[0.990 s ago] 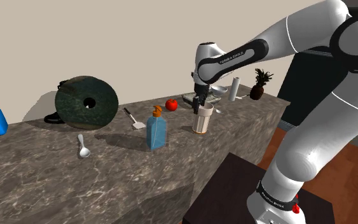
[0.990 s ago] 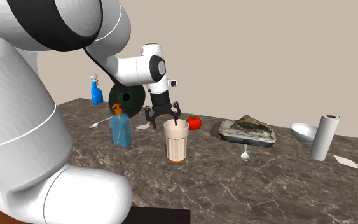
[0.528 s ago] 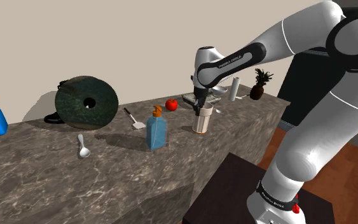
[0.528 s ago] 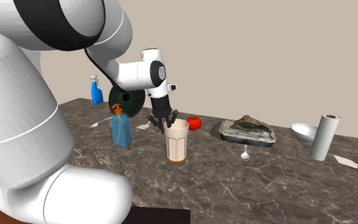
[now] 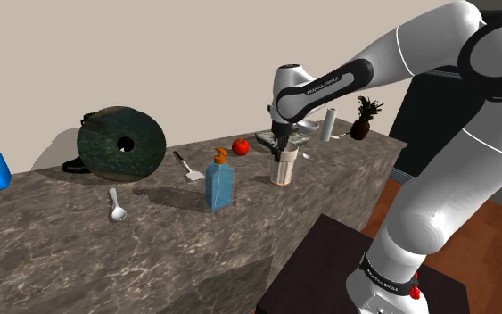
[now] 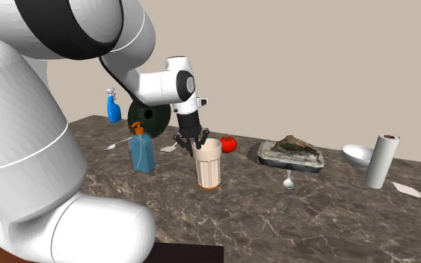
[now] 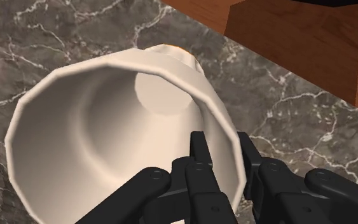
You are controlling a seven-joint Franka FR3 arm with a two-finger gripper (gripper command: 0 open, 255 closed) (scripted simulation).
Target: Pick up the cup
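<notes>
On the dark marbled counter (image 5: 151, 254), the gripper (image 7: 222, 145) clamps the rim of the cream cup (image 7: 88, 127).

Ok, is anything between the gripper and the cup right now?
Nothing visible. The gripper is shut on the rim of the cup, one finger inside, one outside. The blue soap bottle and the red tomato stand apart from it.

Bright, even light from the shoulder view's right throws soft shadows leftward onto the dark marble tabletop (image 5: 79, 254) and beige wall (image 5: 177, 53).
</notes>
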